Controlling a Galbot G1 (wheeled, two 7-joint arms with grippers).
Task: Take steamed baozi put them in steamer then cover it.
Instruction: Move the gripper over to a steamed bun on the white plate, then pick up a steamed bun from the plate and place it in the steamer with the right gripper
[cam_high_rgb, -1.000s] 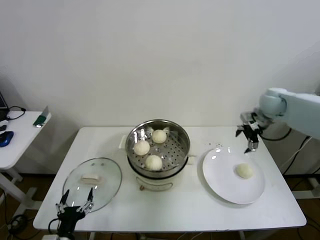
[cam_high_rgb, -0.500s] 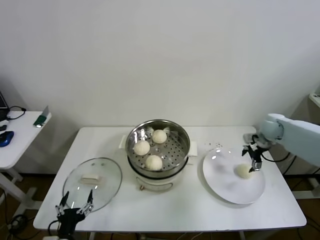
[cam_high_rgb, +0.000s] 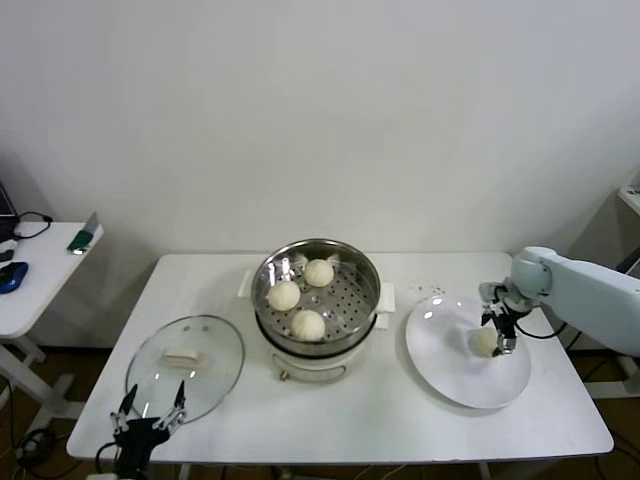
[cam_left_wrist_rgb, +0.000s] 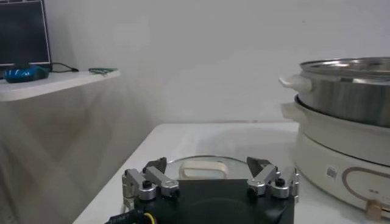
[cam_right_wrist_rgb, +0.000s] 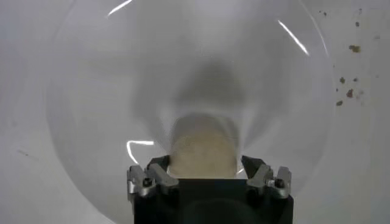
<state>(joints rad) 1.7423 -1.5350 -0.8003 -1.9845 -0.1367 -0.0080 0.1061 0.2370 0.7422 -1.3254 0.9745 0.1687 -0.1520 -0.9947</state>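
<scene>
Three steamed baozi (cam_high_rgb: 307, 324) lie on the perforated tray of the steel steamer (cam_high_rgb: 365, 270) at the table's middle. A further baozi (cam_high_rgb: 485, 341) (cam_right_wrist_rgb: 202, 149) rests on the white plate (cam_high_rgb: 450, 370) to the right. My right gripper (cam_high_rgb: 497, 335) (cam_right_wrist_rgb: 202, 161) is down over it, open, one finger on each side and close to the dough. The cover (cam_high_rgb: 185, 365), a glass lid with a cream handle, lies flat at front left. My left gripper (cam_high_rgb: 150, 412) (cam_left_wrist_rgb: 206, 163) hangs open just in front of it, holding nothing.
Crumbs (cam_high_rgb: 435, 292) dot the table just behind the plate. A small side table (cam_high_rgb: 40, 270) with a blue mouse (cam_high_rgb: 10, 277) stands off to the left. The steamer's cream base (cam_left_wrist_rgb: 341, 158) rises beside the lid.
My right gripper came down from above the plate's far edge onto the baozi and now straddles it. The left arm has not moved.
</scene>
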